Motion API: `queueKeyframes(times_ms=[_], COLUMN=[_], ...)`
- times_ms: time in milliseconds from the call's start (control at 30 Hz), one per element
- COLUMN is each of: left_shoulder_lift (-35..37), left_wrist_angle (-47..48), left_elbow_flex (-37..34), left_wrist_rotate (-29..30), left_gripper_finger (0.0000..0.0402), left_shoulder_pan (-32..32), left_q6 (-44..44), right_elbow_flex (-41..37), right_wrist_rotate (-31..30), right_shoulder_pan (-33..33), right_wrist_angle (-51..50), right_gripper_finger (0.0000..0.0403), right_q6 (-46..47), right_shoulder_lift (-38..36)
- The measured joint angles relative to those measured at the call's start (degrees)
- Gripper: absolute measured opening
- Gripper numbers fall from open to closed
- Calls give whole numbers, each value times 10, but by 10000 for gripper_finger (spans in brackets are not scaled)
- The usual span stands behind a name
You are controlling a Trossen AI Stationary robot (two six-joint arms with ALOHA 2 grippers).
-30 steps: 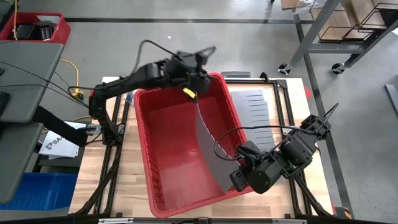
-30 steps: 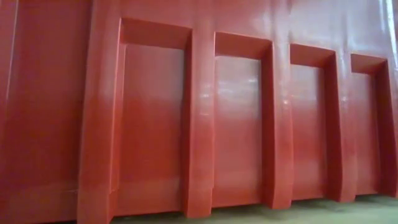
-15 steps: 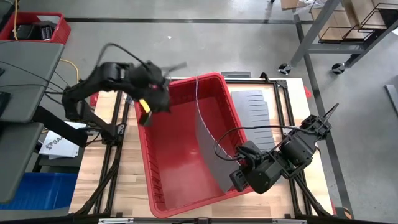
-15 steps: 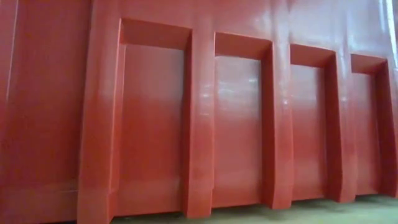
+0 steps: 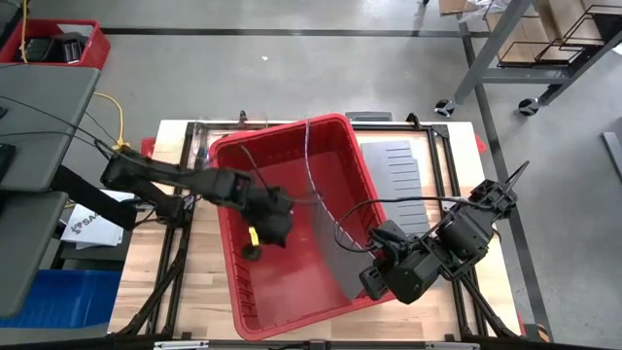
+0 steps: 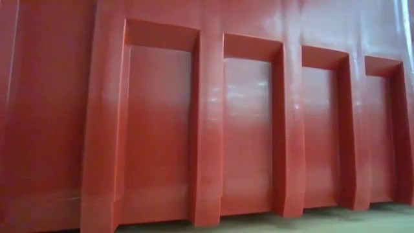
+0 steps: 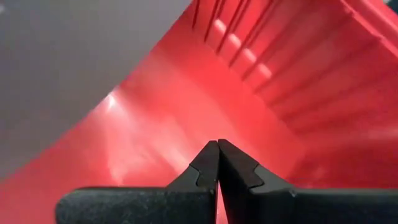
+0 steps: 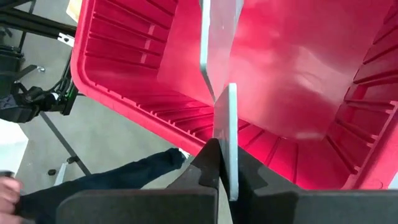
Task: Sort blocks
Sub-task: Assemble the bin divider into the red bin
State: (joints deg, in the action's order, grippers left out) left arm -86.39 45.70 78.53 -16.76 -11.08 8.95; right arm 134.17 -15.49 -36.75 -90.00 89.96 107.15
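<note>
No blocks show in any view. The large red bin (image 5: 292,224) fills the middle of the table, and its ribbed wall fills the low view (image 6: 207,116). My left gripper (image 5: 251,253) is shut and empty, low inside the bin's left half, over the bare red floor (image 7: 161,124). My right gripper (image 5: 369,282) is at the bin's near right corner, shut on a grey divider sheet (image 5: 326,209) that stands on edge inside the bin. My right gripper pinches the divider sheet's near end (image 8: 231,134) between its two fingers, one finger on each face. The fingers come from the table's near right side, slanting over the bin's rim. The sheet stands on edge and curves away toward the bin's far wall (image 8: 214,37).
A second grey slotted divider (image 5: 394,170) lies flat on the table right of the bin. The black frame rails run along both sides of the table. Beyond the bin in the right wrist view, a person's limb in dark cloth (image 8: 118,177) shows.
My left gripper has swung from the divider's far end at the bin's far rim, out over the far left corner, then down into the bin toward the near edge. My right gripper and the divider's near end have stayed where they were.
</note>
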Motion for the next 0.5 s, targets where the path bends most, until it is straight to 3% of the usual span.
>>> queueKeyframes(times_ms=[100,233,400,500], left_shoulder_lift=[1,-4,-26,-48], left_wrist_angle=[-102,-166,-191,-188], left_elbow_flex=[-31,-41,-46,-47], left_wrist_rotate=[3,34,27,64], left_gripper_finger=[0,0,0,0], left_shoulder_pan=[-5,5,11,13], left_q6=[3,31,52,52], right_elbow_flex=[0,0,6,7], right_wrist_rotate=[-2,-9,-28,-36], right_shoulder_pan=[0,0,1,4], right_wrist_angle=[0,0,14,19], right_gripper_finger=[0,0,0,0], right_q6=[0,-2,-13,-17], right_shoulder_lift=[0,0,2,1])
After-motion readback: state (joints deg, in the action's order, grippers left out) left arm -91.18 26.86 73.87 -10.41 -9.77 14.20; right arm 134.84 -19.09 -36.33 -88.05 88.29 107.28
